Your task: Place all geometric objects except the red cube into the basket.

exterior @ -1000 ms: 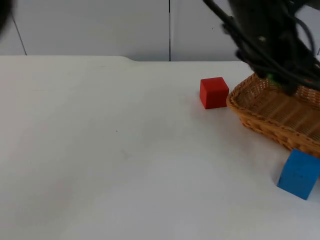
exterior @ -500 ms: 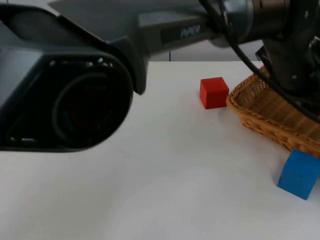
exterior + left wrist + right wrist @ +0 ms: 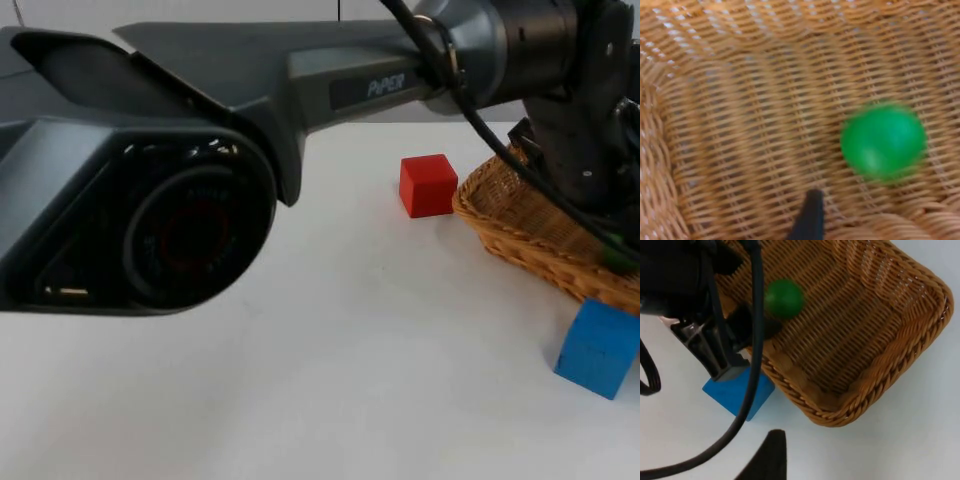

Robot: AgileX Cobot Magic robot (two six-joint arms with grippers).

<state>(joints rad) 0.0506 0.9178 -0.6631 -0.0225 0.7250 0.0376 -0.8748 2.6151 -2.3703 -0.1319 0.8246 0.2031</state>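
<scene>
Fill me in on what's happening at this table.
The left arm reaches across to the basket, its left claw above the basket's inside. A green ball lies loose on the basket's woven floor. The blue cube sits on the table beside the basket, not yet put in. The red cube stands beside the basket. The right claw waits above the table.

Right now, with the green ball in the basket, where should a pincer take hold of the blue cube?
Probably from straight above, closing on two opposite flat faces of the blue cube. It sits flat on the table, close beside the basket, so choose the pair of faces running away from the rim, keeping both fingers off the wicker.
</scene>
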